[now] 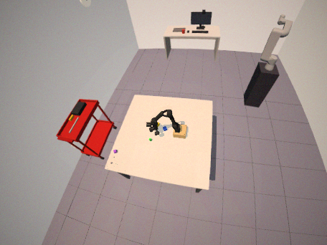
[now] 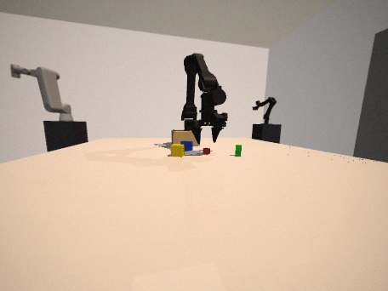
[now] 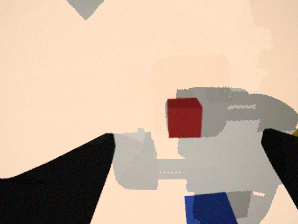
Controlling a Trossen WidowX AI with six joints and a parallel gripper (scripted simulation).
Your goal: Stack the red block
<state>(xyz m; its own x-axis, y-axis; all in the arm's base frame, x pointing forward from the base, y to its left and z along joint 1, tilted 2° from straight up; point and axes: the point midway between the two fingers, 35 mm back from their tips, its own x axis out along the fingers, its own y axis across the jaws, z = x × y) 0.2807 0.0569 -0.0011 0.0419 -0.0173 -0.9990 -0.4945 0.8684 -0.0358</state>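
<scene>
Tool (image 1: 154, 133) (image 2: 207, 135) (image 3: 188, 137) wide open, nothing gripped — spread, we judge, to straddle the red block (image 2: 207, 151) (image 3: 184, 119), which sits on the bench (image 1: 179, 161) (image 2: 183, 204) (image 3: 75, 65) below, between tower (image 1: 150, 140) (image 2: 238, 151) and blue block (image 1: 165, 128) (image 2: 186, 145) (image 3: 210, 208) in the exterior view. Block: small, plain, upright — darkened, likely by shadow.

Robotics lab prob., pale arm (image 1: 269, 46) (image 2: 48, 87) on dark pedestal (image 1: 262, 86) (image 2: 65, 135), smaller black arm (image 2: 267, 108) on another, red cart (image 1: 96, 139) w/ tools, desk (image 1: 191, 35) w/ monitor (image 1: 201, 18) & kbd (office-ish corner), tiled floor (image 1: 172, 215), plain walls
</scene>
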